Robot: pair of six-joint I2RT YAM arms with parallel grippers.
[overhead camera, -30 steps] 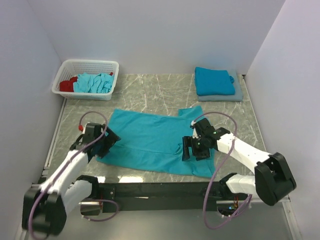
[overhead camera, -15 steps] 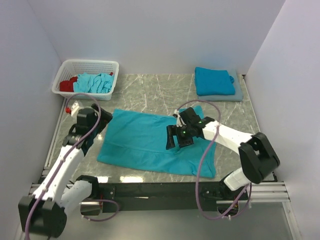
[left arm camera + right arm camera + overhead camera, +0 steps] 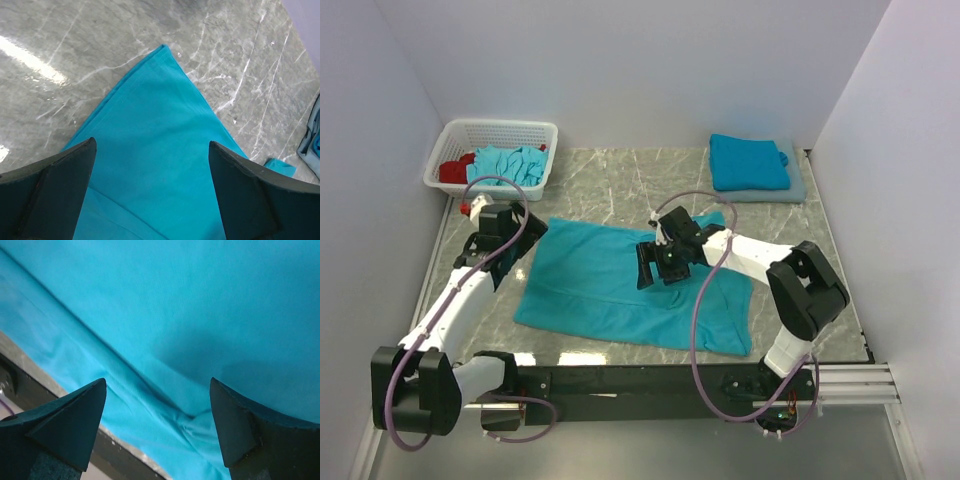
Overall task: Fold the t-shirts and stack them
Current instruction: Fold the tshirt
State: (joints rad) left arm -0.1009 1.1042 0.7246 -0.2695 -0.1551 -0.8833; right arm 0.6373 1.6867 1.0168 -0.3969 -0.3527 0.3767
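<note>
Left fingers, raised higher, and right fingers, swung farther across the t-shirt (image 3: 605, 290), gape wide, apparently gripping nothing.

We see the spread t-shirt (image 3: 620, 285) as soft, matt teal cloth with a fine knit and stitched hems; the folded t-shirts (image 3: 748, 160) look like the same cloth. The table (image 3: 620, 185) is smooth, grey, marble-like stone, glossy enough to mirror the lights. The basket (image 3: 500, 130) is white lattice plastic. The left gripper (image 3: 151, 150) has dark, matt, slightly grainy fingers (image 3: 50, 195).
</note>
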